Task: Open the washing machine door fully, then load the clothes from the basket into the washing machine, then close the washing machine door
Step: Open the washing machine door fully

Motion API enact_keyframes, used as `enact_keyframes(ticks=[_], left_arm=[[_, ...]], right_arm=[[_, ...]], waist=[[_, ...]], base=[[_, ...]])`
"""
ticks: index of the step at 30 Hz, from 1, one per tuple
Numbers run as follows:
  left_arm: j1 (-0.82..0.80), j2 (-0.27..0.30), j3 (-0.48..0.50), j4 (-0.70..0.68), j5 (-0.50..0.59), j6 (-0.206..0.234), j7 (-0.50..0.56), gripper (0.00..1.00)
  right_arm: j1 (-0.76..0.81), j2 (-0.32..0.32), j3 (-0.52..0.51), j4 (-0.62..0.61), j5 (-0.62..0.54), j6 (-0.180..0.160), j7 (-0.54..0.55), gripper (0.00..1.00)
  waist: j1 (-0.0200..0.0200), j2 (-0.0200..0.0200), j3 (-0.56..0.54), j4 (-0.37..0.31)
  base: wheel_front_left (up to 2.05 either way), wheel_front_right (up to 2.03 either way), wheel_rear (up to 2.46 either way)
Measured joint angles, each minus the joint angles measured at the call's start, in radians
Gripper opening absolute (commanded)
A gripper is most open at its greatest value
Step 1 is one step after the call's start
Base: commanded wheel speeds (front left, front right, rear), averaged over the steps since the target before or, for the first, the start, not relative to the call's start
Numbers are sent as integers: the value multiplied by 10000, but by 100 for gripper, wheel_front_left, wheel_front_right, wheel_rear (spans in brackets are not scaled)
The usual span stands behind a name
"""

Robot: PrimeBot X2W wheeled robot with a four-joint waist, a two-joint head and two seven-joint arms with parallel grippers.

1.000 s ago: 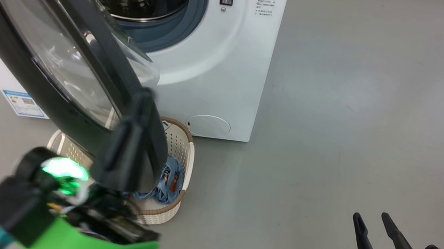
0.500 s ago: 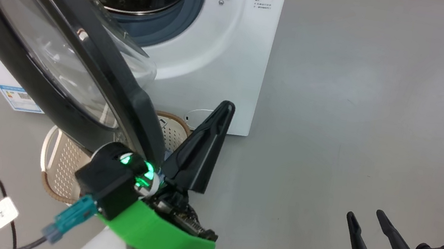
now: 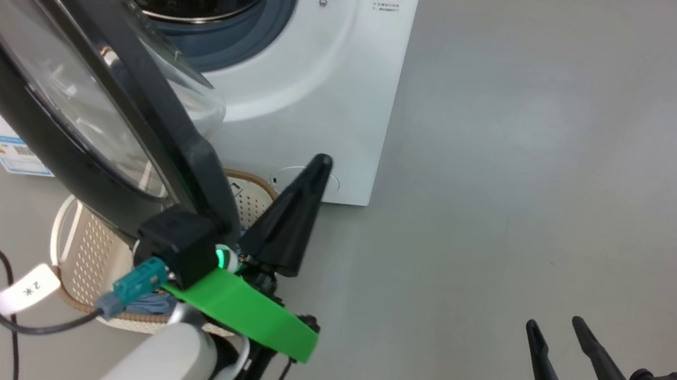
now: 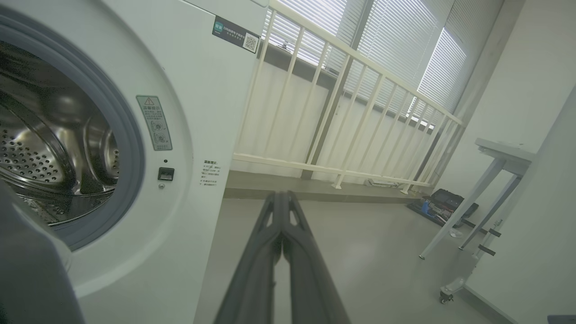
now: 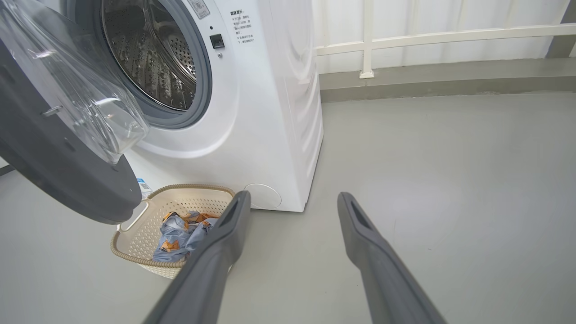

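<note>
Since the left gripper (image 3: 316,169) had swung off the washing machine door (image 3: 38,74) within the last second, head view showed it shut and empty, just right of the door's black rim, above the basket (image 3: 85,243). Door stood wide, so opening looked done, loading next. Right gripper (image 3: 554,323) spread wide, empty, well apart at lower right.

Left wrist view: fingers pressed together, holding nothing, pointing past the washing machine (image 4: 211,112).

Right wrist view: right gripper wide open, touching nothing. Clothes (image 5: 180,234) lay in the basket on the floor (image 5: 450,180), partly under the open door.
</note>
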Motion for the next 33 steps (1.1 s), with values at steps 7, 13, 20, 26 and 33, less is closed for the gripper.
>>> enact_keyframes(ticks=[7,13,20,26,33], left_arm=[[-63,-2,533,803,-161,12,-2,0],[-132,-10,872,1133,-161,12,-2,0],[-128,-27,1166,1588,-161,12,-2,0],[-102,-38,1436,1912,-161,-6,-2,0],[-33,-59,1565,2127,-161,-82,-2,0]], right_arm=[[-1,75,-253,-117,-134,0,0,100],[0,173,-366,-167,-376,0,0,100],[1,232,-617,-290,-523,0,0,100],[1,255,-637,-326,-545,0,0,100],[1,278,-706,-385,-627,0,0,100]], waist=[[0,0,78,-46],[0,0,102,-83],[0,0,163,-66],[0,0,186,-53],[0,0,227,-20]], base=[[0,0,0],[0,0,0],[0,0,0],[0,0,0],[0,0,0]])
